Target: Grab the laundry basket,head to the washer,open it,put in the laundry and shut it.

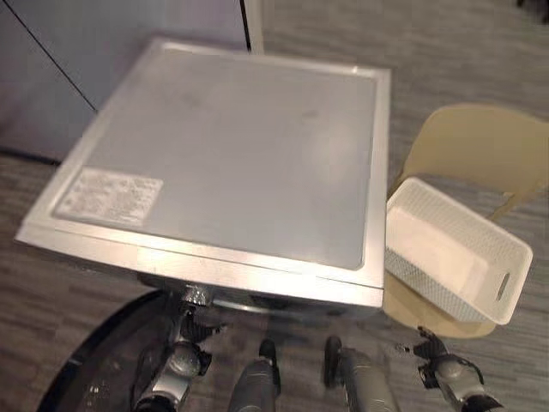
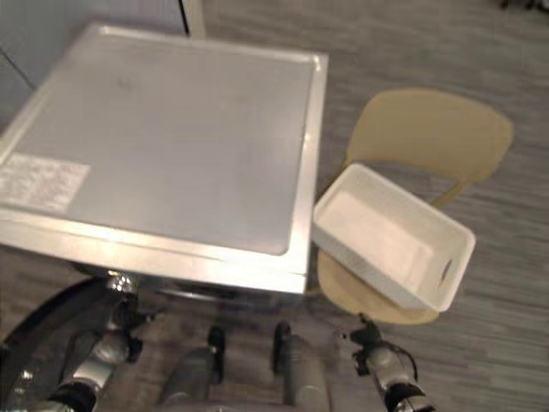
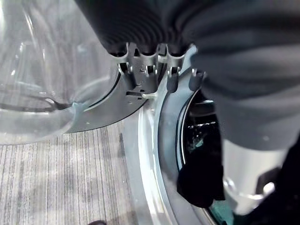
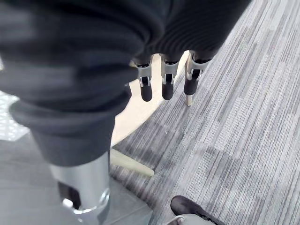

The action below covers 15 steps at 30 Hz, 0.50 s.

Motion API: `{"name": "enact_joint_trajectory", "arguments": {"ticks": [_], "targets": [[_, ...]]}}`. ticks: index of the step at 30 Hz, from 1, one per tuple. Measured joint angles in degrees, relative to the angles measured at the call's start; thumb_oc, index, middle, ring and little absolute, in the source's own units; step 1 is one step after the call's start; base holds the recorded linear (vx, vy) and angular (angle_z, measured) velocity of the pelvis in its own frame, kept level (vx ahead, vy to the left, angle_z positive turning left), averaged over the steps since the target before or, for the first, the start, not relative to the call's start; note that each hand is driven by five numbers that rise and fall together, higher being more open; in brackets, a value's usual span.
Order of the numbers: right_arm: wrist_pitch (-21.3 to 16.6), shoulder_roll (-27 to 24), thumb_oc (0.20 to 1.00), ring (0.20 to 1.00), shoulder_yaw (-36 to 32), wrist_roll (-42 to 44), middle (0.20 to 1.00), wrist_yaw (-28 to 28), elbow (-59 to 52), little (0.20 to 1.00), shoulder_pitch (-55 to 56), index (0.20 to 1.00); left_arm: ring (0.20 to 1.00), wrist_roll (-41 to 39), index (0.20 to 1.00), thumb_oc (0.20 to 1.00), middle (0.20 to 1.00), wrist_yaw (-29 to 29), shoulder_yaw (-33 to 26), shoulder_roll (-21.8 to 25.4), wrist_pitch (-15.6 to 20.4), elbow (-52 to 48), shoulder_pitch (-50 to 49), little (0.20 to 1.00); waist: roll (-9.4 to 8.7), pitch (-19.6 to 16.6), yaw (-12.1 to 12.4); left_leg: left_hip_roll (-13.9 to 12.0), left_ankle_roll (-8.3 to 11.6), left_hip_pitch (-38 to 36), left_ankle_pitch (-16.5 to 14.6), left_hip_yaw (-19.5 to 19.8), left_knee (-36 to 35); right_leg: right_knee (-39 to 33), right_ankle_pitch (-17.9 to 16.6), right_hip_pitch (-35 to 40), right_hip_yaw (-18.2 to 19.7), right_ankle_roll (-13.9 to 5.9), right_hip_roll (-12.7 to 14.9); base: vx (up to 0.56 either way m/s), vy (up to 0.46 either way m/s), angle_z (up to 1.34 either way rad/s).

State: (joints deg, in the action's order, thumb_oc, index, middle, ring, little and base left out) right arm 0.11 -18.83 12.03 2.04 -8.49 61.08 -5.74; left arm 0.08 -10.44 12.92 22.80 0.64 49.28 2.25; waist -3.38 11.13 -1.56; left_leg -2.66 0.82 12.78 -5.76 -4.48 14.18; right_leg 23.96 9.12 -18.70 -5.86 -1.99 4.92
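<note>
While white laundry basket [image 1: 450,249] sits emptied on beige chair [image 1: 489,146] beside washer [image 1: 232,163]; closing step in hand, by judgement; left hand [image 3: 154,70], fingers straight, at glass door [image 3: 42,93]; right hand [image 4: 164,79] relaxed, holding nothing; next: swing door shut.

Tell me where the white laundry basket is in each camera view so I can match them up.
Left eye view: the laundry basket is at the lower right, on the beige chair, beside the washer.
Right eye view: right of centre, on the same chair.
Left wrist view: this looks into the washer's door opening instead.
Right wrist view: a white mesh patch at the edge, likely its wall.
Shared landmark: the beige chair.
</note>
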Motion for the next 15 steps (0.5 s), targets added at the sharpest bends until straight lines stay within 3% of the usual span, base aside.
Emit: {"name": "enact_joint_trajectory", "arguments": {"ticks": [6,10,15], "targets": [[0.41,0.03,1.0,1.0,-2.2,-0.37,1.0,0.1,4.43,1.0,2.31,1.0,1.0,0.18,1.0,1.0,1.0,1.36,0.23,-3.03,-0.18,8.02,-0.69,1.0,1.49,-2.28,-0.92,0.58,-0.6,-8.14,4.34,-1.81,-10.72,-9.54,-4.69,6.84,0.86,-0.12,-0.82,0.15,0.046,-0.16],[0.32,-0.25,1.0,1.0,-2.66,-1.0,1.0,0.09,5.63,1.0,3.69,1.0,1.0,0.53,1.0,1.0,1.0,1.87,0.79,-3.99,-0.19,10.88,-1.81,1.0,3.0,-5.39,-1.7,0.35,-0.82,-13.23,4.59,-3.09,-14.99,-16.59,-6.89,12.77,1.59,-0.97,-1.53,0.11,0.033,-0.16],[0.25,-0.09,1.0,1.0,-2.62,-0.96,1.0,0.19,5.69,1.0,4.65,1.0,1.0,1.0,1.0,1.0,1.0,1.93,0.79,-4.45,0.15,12.15,-1.83,1.0,3.95,-7.08,-1.59,0.59,-0.88,-15.75,4.62,-4.18,-16.38,-19.67,-8.01,15.42,2.29,-1.21,-1.92,0.04,0.012,-0.09]]}}
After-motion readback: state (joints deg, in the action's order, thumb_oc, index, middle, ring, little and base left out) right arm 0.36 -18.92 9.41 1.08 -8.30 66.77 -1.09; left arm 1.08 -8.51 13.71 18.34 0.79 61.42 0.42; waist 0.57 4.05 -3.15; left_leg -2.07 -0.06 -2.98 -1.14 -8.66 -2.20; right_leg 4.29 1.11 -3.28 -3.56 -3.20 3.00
